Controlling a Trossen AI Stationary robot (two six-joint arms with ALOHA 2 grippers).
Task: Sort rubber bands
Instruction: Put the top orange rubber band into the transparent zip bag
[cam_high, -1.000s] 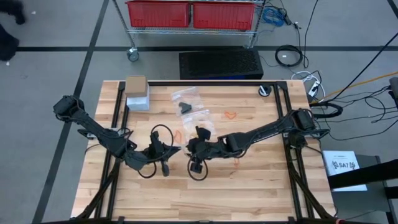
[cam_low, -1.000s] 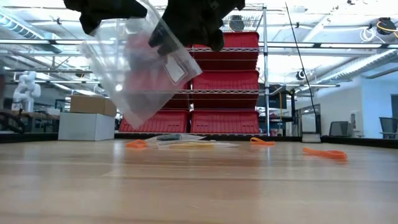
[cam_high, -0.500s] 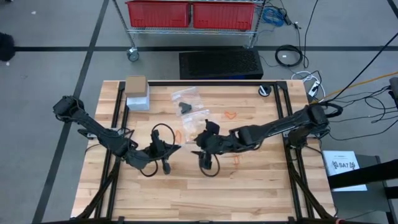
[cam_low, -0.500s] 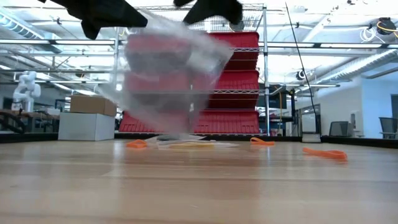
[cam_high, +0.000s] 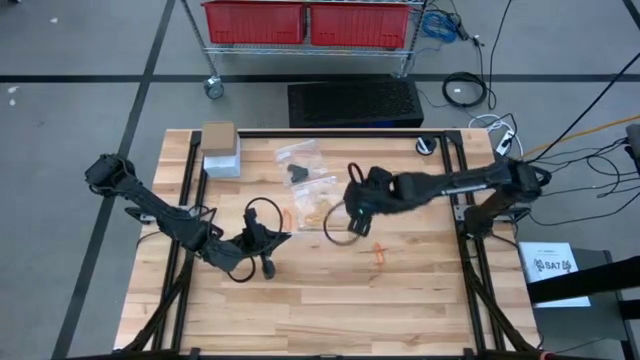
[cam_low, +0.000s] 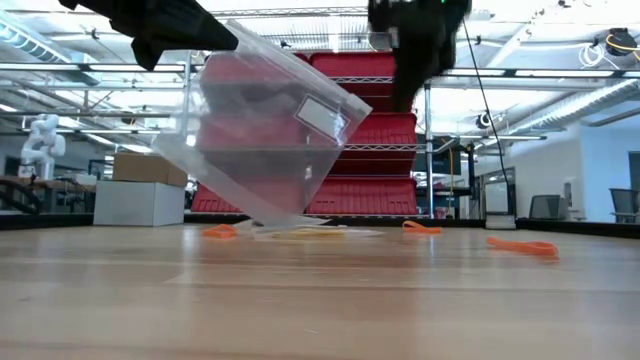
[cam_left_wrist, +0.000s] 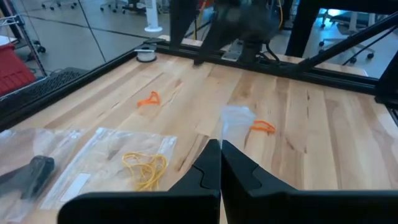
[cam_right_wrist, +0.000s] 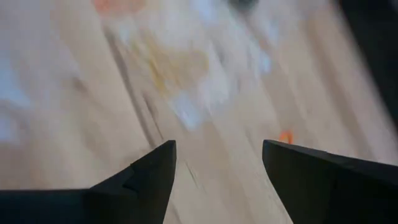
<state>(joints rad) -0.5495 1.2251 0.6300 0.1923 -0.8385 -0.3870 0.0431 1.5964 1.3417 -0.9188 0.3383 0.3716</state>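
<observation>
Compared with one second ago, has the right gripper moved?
Yes. In the high view the right gripper has pulled away from the left gripper, toward the table's right side and far edge, nearer the cardboard box's row.

You have a grey floor (cam_high: 80, 120) marked with dark lines all around the wooden desk (cam_high: 330, 310). Behind the desk stands a wire shelf on wheels (cam_high: 300, 55) loaded with red bins (cam_high: 255, 20), and a black mat (cam_high: 355, 102) lies on the floor just in front of it. To the desk's right you see loose cables (cam_high: 590, 150) and a white sheet of paper (cam_high: 552, 265). Looking level across the desk, the red bins (cam_low: 365, 195) fill the shelf, a cardboard box (cam_low: 140, 167) sits atop a white box (cam_low: 135, 203), and bright ceiling lights (cam_low: 560, 40) run overhead.
</observation>
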